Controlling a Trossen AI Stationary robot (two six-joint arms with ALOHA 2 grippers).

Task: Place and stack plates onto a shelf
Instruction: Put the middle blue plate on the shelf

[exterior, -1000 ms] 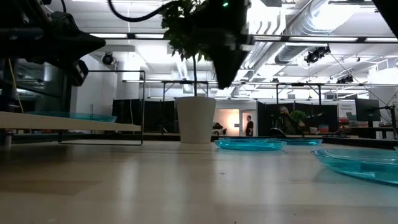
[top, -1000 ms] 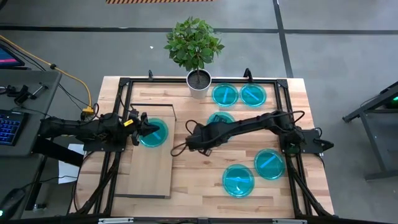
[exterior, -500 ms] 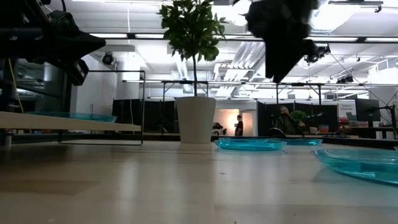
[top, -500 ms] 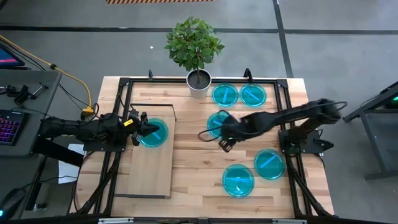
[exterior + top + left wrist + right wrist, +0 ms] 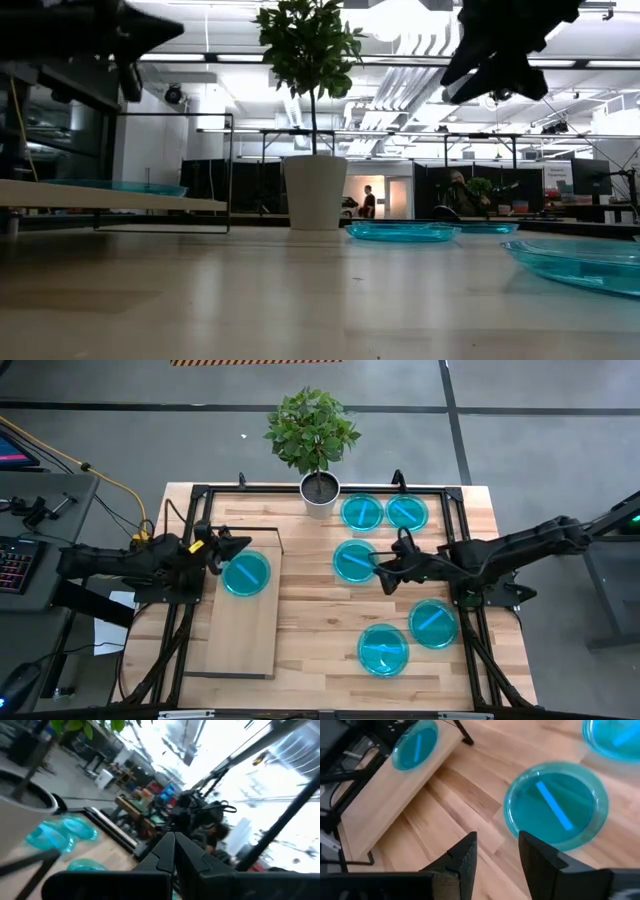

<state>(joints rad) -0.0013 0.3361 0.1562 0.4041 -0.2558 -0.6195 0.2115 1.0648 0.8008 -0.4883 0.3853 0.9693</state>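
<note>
One cyan plate [image 5: 245, 573] lies flat on the pale wooden shelf [image 5: 238, 635] at the table's left, near its far end. Five more plates lie flat on the tabletop: two [image 5: 362, 512] [image 5: 407, 512] near the far edge, one in the middle [image 5: 353, 560], two [image 5: 433, 622] [image 5: 383, 649] toward the near right. My left gripper [image 5: 240, 544] is shut and hovers above the shelf plate's far-left rim [image 5: 172, 839]. My right gripper [image 5: 379, 567] is open and hangs above the table beside the middle plate [image 5: 555, 810], touching nothing [image 5: 497, 840].
A white plant pot [image 5: 319, 495] stands at the far edge, left of the far plates. A black frame [image 5: 300, 488] runs around the table. The shelf stands raised on legs [image 5: 100, 195]. Bare tabletop [image 5: 310, 610] lies between the shelf and the plates.
My right gripper has drawn back from beside the shelf toward the table's right and now hangs by the middle plate. My left gripper has risen and moved toward the far edge, away from the shelf plate's left rim. The plates have stayed put.
</note>
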